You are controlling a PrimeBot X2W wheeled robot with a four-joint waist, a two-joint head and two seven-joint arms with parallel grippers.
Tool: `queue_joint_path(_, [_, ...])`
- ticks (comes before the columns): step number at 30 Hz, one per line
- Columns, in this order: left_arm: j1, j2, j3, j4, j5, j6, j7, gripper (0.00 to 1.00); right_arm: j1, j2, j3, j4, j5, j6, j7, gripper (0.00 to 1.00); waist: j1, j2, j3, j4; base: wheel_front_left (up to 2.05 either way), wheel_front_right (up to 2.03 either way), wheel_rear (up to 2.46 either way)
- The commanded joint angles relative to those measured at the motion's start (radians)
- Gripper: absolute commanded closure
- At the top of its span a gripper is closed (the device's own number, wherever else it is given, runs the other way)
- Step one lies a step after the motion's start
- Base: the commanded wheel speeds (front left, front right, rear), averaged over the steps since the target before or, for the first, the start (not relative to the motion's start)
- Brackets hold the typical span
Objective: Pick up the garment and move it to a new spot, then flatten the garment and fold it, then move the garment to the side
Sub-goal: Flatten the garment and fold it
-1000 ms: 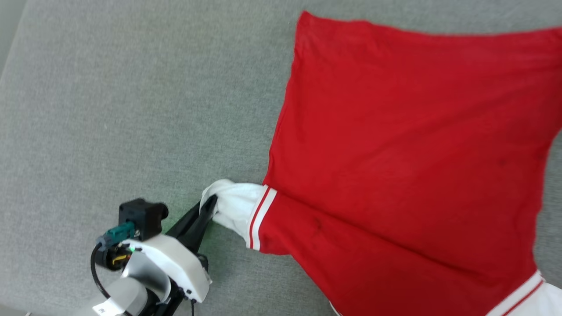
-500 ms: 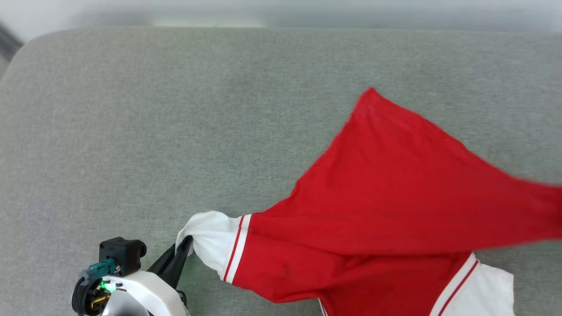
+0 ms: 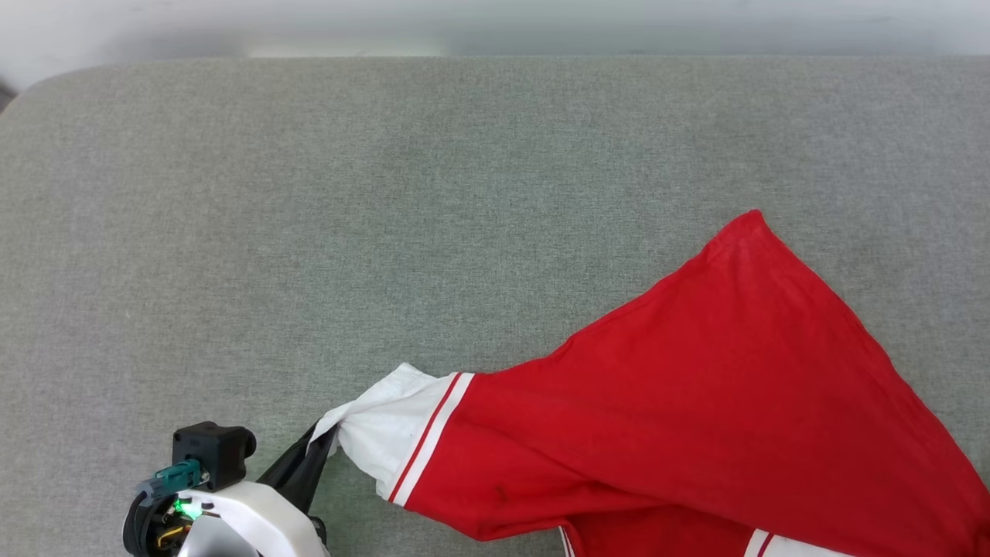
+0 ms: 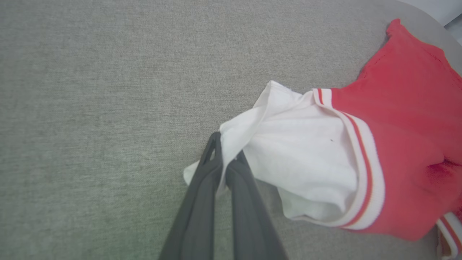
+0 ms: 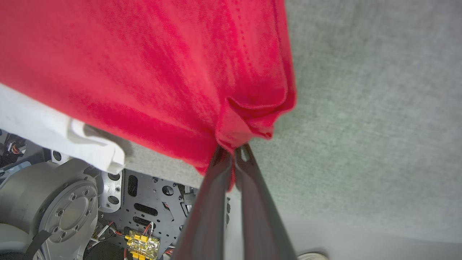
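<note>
The garment [image 3: 696, 402], a red jersey with white sleeves and red-and-white striped trim, hangs stretched over the near right part of the grey surface [image 3: 309, 232]; its far corner points up and away. My left gripper [image 3: 321, 445] is shut on the edge of the white sleeve [image 4: 299, 155] at the lower left. In the left wrist view the left gripper [image 4: 225, 153] pinches a fold of that sleeve. In the right wrist view my right gripper [image 5: 232, 151] is shut on a bunched red edge of the garment [image 5: 144, 72]. Its lettered front is hidden.
The grey padded surface stretches wide to the left and far side, with a rounded far-left corner [image 3: 46, 77] and a pale wall band behind it. The right wrist view shows the robot's base [image 5: 72, 209] below the surface's near edge.
The camera has tilted, bringing the surface's far edge into view. The garment has come down toward the near right, its far corner lower and its cloth less spread. Both grips hold.
</note>
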State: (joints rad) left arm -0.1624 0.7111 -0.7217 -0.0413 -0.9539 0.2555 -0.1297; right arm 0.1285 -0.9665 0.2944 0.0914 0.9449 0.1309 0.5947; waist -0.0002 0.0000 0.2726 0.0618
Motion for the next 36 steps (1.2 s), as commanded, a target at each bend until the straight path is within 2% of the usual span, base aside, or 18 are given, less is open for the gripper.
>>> queue_joint_path(1, [-0.002, 0.0, 0.0, 0.001, 0.006, 0.004, 0.0, 1.0, 0.008, 0.028, -0.001, -0.001, -0.013, 0.0, -0.011, 0.0, 0.0002, 0.0, -0.001, 0.0, 0.0, 0.0, 0.0])
queue_joint_path(3, [-0.002, -0.002, -0.003, 0.002, 0.007, 0.004, 0.002, 1.0, -0.015, 0.027, -0.036, -0.026, -0.027, -0.001, -0.024, 0.0, 0.0002, 0.0, -0.005, -0.001, 0.0, 0.0, 0.0])
queue_joint_path(7, [-0.01, -0.003, -0.006, 0.0, 0.01, 0.004, 0.006, 1.0, -0.075, -0.014, -0.132, -0.105, -0.049, -0.001, -0.028, 0.0, 0.0002, 0.0, -0.01, 0.004, 0.0, 0.0, 0.0])
queue_joint_path(10, [-0.02, -0.003, -0.007, -0.006, 0.014, 0.004, 0.008, 1.0, -0.15, -0.045, -0.195, -0.184, -0.07, 0.0, -0.007, 0.0, 0.0002, 0.0, -0.002, 0.014, 0.0, 0.0, 0.0])
queue_joint_path(13, [-0.039, -0.008, -0.013, -0.009, 0.023, -0.002, 0.013, 1.0, -0.258, -0.078, -0.212, -0.246, -0.095, -0.001, 0.04, 0.0, 0.0002, 0.0, 0.015, 0.031, 0.0, 0.0, 0.0])
queue_joint_path(19, [-0.091, -0.031, -0.029, -0.007, 0.045, -0.017, 0.022, 1.0, -0.552, -0.065, -0.072, -0.283, -0.125, -0.001, 0.233, 0.0, 0.0002, 0.0, 0.063, 0.074, 0.0, 0.0, 0.0])
queue_joint_path(26, [-0.146, -0.065, -0.041, -0.004, 0.073, -0.03, 0.016, 1.0, -0.881, 0.084, 0.141, -0.136, -0.216, 0.0, 0.438, 0.0, 0.0002, 0.0, 0.14, 0.122, 0.0, 0.0, 0.0])
queue_joint_path(30, [-0.177, -0.086, -0.048, 0.005, 0.083, -0.037, 0.012, 1.0, -0.975, 0.152, 0.233, -0.024, -0.265, -0.001, 0.459, 0.0, 0.0002, 0.0, 0.18, 0.146, 0.0, 0.0, 0.0])
queue_joint_path(36, [-0.198, -0.101, -0.05, 0.013, 0.09, -0.04, 0.004, 1.0, -1.022, 0.214, 0.304, 0.113, -0.28, 0.0, 0.4, 0.0, 0.0002, 0.0, 0.219, 0.158, 0.0, 0.0, 0.0])
